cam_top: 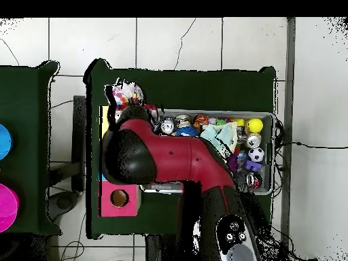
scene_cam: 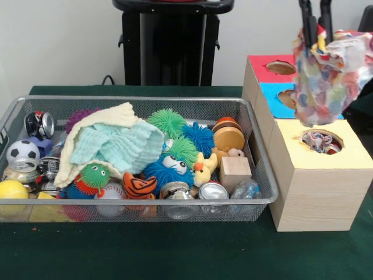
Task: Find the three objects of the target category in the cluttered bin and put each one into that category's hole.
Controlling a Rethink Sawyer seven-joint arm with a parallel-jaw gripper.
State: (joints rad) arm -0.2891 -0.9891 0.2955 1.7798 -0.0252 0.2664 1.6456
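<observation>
My gripper (scene_cam: 315,36) is at the top right of the front view, shut on a polka-dot cloth (scene_cam: 329,76). The cloth hangs bunched above the yellow-topped box (scene_cam: 349,154), in front of its round hole (scene_cam: 337,137). Another polka-dot cloth (scene_cam: 317,142) lies stuffed inside that hole. The wire-mesh bin (scene_cam: 140,202) stands to the left, and no polka-dot cloth shows in it. In the overhead view the held cloth (cam_top: 127,95) shows past the end of the red arm (cam_top: 170,163), which hides the gripper. The bin (cam_top: 272,153) is to the right there.
The blue-topped hole (scene_cam: 287,98) and the red-topped hole (scene_cam: 280,67) are behind the yellow box. The bin holds a cream waffle cloth (scene_cam: 96,125), a mint-green cloth (scene_cam: 119,143), spiky balls (scene_cam: 169,121), a soccer ball (scene_cam: 23,150), cans (scene_cam: 39,123) and a wooden block (scene_cam: 235,172).
</observation>
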